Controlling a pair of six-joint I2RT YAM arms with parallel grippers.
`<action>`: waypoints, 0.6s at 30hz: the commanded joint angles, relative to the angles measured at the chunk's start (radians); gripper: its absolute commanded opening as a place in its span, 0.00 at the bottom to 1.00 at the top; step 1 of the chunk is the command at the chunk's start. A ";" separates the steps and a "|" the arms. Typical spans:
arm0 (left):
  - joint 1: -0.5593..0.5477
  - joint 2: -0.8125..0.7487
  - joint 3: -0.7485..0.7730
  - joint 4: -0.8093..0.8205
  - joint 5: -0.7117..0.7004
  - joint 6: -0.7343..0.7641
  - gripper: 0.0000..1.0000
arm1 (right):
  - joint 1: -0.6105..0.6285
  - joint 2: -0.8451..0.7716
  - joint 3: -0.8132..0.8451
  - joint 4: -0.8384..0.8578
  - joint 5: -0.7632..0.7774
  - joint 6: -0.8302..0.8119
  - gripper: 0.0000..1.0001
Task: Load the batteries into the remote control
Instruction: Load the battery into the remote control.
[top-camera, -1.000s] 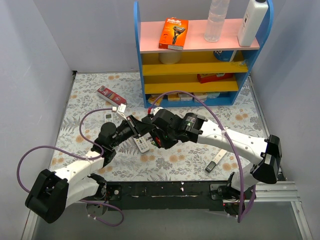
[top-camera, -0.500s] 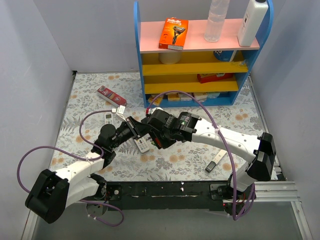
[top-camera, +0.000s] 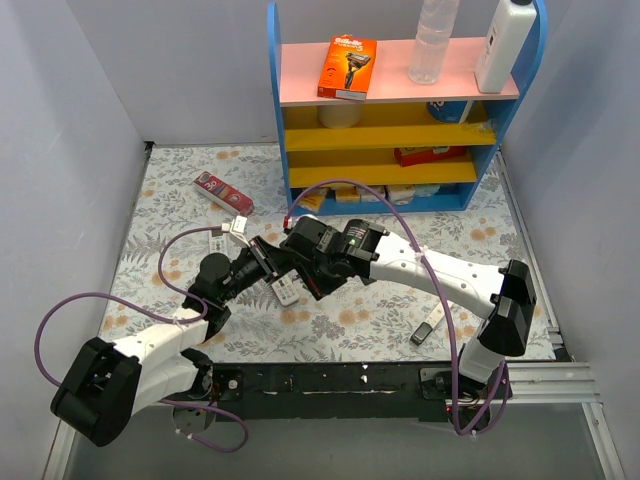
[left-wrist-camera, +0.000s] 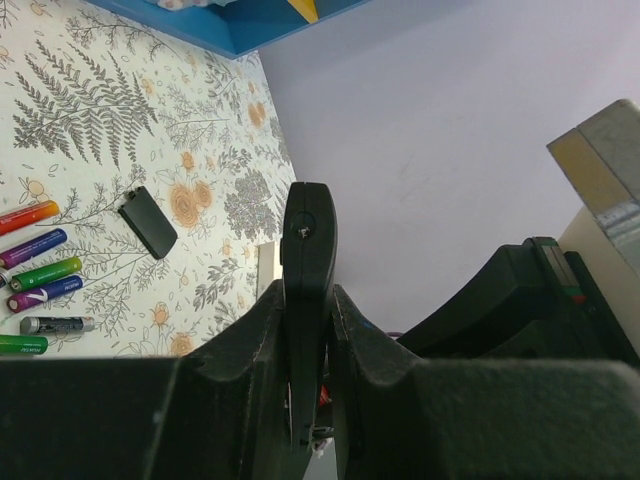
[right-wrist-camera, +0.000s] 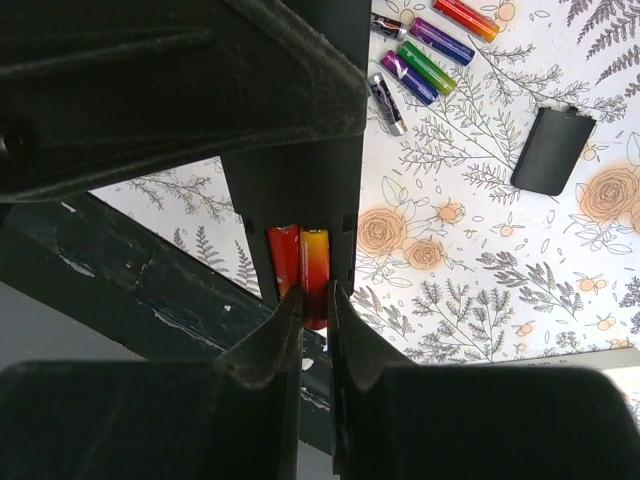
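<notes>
My left gripper is shut on a black remote control and holds it edge-on above the flowered mat. In the right wrist view the remote shows its open battery bay with a red battery and a red-yellow battery side by side. My right gripper is shut on the lower end of the red-yellow battery. Several loose batteries lie in a row on the mat, also seen in the right wrist view. The two grippers meet at mid-table, the left and the right.
A black battery cover lies on the mat near the loose batteries. A white remote lies below the grippers. A red flat pack lies at the back left. A blue shelf unit stands behind. A small black-and-white object lies front right.
My right arm has shifted slightly left and stayed at the held remote. My left gripper has shifted slightly left and kept its hold.
</notes>
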 joint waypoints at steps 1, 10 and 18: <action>-0.010 -0.008 -0.007 0.050 0.015 -0.076 0.00 | -0.001 0.014 0.056 0.022 0.005 -0.015 0.18; -0.009 0.015 -0.039 0.038 -0.039 -0.150 0.00 | -0.001 0.037 0.091 -0.009 -0.035 -0.021 0.31; -0.010 0.020 -0.034 -0.034 -0.056 -0.173 0.00 | -0.001 0.032 0.166 -0.039 -0.032 -0.047 0.41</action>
